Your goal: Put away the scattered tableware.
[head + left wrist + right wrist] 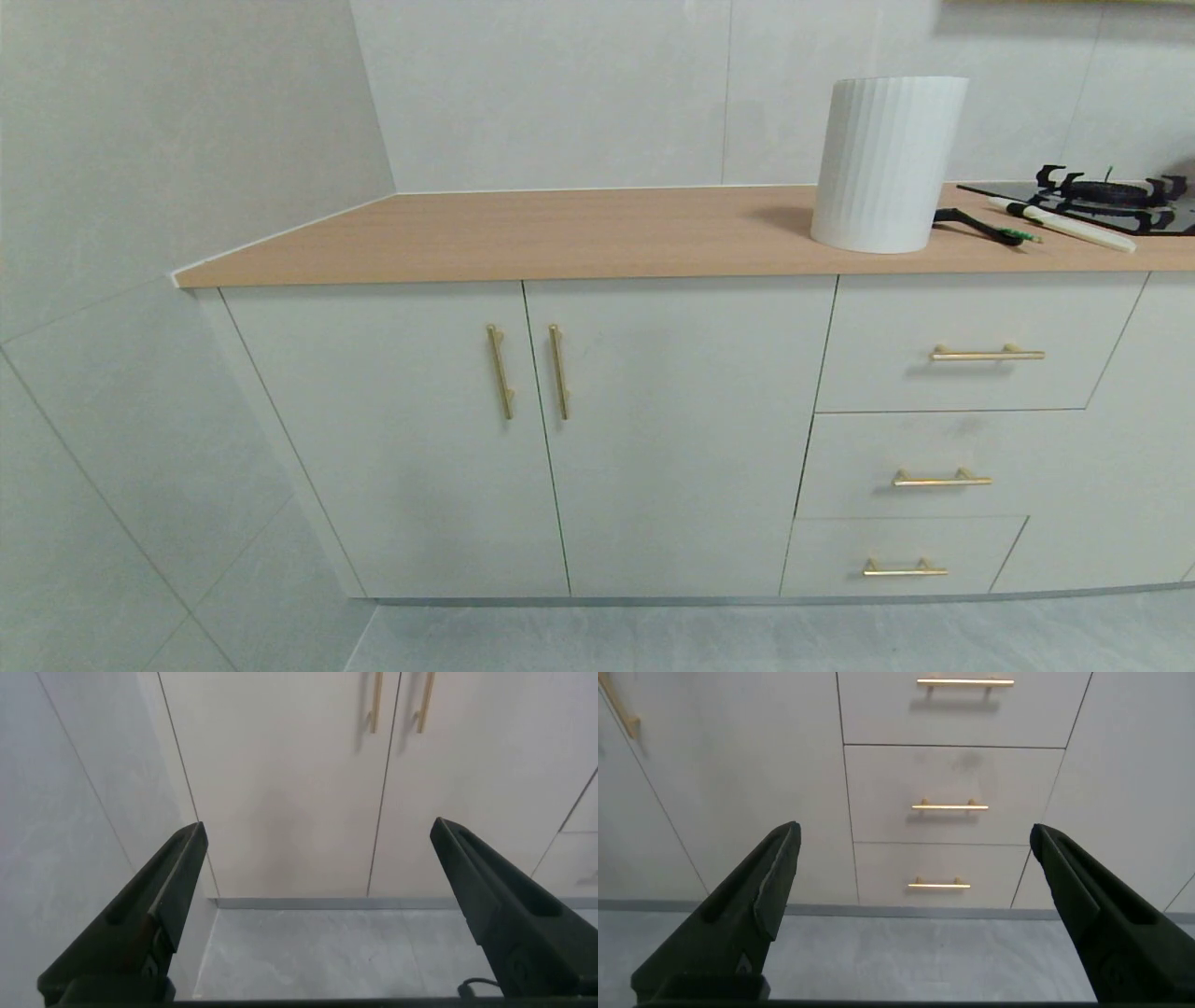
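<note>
On the wooden countertop (560, 233), right of a tall white ribbed container (887, 163), lie a black-handled utensil (976, 227) and a long white utensil (1064, 224). My left gripper (318, 849) is open, held low before the double cabinet doors (299, 775), nothing between its fingers. My right gripper (915, 849) is open too, facing the stack of drawers (957, 784), also empty.
A black gas hob (1116, 201) sits at the counter's far right. Below are two cabinet doors with gold handles (527, 369) and three drawers with gold handles (988, 354). A tiled wall (140, 280) closes the left side. Grey floor (747, 639) runs along the cabinet base.
</note>
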Robot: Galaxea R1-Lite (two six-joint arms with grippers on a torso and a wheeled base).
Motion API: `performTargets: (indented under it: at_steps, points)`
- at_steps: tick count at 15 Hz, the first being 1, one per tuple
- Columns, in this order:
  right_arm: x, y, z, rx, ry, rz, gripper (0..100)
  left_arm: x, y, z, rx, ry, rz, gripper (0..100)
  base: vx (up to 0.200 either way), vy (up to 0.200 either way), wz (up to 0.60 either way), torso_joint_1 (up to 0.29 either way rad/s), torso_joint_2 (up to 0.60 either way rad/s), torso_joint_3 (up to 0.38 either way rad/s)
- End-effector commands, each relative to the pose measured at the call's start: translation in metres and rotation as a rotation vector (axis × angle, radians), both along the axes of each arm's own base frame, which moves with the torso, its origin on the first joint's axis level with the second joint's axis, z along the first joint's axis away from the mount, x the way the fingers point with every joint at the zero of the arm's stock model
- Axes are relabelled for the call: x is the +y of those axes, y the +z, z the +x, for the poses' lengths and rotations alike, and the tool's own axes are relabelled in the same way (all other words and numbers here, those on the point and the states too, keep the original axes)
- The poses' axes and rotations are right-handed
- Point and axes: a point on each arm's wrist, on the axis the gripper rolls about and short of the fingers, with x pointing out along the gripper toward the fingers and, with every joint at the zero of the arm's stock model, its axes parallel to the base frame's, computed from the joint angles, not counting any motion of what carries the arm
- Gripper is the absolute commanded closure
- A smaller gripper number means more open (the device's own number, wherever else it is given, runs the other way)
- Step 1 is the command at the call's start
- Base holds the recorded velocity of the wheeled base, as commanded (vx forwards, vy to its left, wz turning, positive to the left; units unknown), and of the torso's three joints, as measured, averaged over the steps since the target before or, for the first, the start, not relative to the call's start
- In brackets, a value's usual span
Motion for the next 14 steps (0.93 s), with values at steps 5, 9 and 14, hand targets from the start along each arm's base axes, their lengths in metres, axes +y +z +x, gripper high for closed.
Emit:
performTargets:
  at_steps: [5, 9, 14]
  points:
    - [0.0006, -0.0001, 0.0002, 0.004, 0.027, 0.005, 0, 0.0, -0.0001, 0.0, 0.001, -0.001, -0.002, 0, 0.0, 0.0, 0.0, 0.0, 0.0, 0.0]
    - [0.0005, -0.0001, 0.0002, 0.004, 0.025, 0.016, 0, 0.0, -0.0001, 0.0, 0.001, -0.001, -0.006, 0, 0.0, -0.15, 0.0, -0.003, 0.0, 0.003]
    - [0.0005, -0.0002, 0.0002, 0.005, 0.025, 0.016, 0, 0.0, -0.0001, 0.0, 0.001, 0.0, -0.006, 0, 0.0, -0.2, 0.0, 0.002, 0.0, 0.001]
